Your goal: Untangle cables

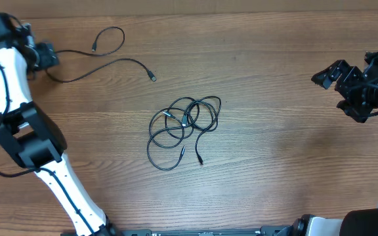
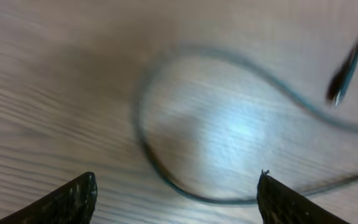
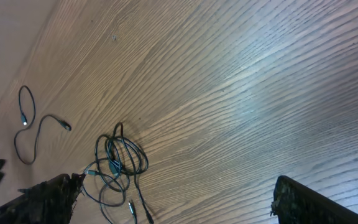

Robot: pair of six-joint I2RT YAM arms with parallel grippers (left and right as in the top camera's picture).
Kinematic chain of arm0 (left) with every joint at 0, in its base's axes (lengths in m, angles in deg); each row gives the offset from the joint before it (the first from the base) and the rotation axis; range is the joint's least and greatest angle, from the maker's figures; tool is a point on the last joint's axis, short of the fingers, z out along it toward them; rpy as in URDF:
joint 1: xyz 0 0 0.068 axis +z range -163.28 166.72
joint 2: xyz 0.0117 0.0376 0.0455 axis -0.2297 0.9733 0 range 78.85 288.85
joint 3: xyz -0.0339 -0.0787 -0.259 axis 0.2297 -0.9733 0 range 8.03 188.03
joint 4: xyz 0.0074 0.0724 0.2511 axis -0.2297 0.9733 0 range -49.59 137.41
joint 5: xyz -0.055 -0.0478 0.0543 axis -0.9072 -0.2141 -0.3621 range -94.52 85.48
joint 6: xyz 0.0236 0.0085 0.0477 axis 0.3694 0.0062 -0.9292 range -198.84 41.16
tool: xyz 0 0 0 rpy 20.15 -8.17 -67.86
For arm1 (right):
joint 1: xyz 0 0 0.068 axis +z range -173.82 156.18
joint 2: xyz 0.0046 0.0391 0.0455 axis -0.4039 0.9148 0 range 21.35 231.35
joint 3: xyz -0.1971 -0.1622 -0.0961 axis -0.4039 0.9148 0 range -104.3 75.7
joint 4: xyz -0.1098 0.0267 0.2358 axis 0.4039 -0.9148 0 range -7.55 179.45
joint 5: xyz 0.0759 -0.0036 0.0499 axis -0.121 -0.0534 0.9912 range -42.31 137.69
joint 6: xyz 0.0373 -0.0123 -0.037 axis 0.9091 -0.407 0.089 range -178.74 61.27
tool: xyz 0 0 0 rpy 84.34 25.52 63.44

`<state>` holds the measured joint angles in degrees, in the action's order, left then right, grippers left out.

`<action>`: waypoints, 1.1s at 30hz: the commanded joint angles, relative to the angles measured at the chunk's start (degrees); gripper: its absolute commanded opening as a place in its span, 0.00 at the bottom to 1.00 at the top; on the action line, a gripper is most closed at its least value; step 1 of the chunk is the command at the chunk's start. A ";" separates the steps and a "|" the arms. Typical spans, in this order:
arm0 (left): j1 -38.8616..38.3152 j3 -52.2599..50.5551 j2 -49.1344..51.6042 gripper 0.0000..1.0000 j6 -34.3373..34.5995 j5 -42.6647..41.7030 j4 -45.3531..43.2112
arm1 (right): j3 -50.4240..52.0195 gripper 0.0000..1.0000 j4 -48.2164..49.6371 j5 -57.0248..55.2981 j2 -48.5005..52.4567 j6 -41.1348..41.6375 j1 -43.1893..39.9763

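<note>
A tangled bundle of thin black cables lies in loose loops at the table's middle, with plug ends near its lower edge; it also shows in the right wrist view. One separate black cable lies spread out at the far left, its plugs free; it also shows in the right wrist view. My left gripper is open just above that cable's left end, and a blurred curve of the cable runs between its fingers without contact. My right gripper is open and empty, held high at the far right.
The wooden table carries only the cables. The left arm's white links stretch along the left side. The right arm's base sits at the lower right.
</note>
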<state>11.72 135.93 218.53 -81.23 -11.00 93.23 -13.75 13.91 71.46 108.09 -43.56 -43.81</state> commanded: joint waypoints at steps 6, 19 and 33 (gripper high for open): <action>0.70 -11.63 0.68 0.75 0.87 1.79 -5.33 | 0.20 1.00 -0.20 0.26 -0.46 -0.42 0.17; 1.70 -12.02 0.70 0.51 -0.15 4.96 -11.67 | 0.20 1.00 -0.31 0.26 -0.46 -0.37 0.17; -0.04 -12.02 3.06 0.65 -3.91 13.49 -12.24 | 0.20 1.00 -0.24 -1.55 -0.09 -0.37 0.17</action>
<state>12.74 124.41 219.82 -82.76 -1.98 80.93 -13.75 13.51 71.35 108.09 -43.60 -43.81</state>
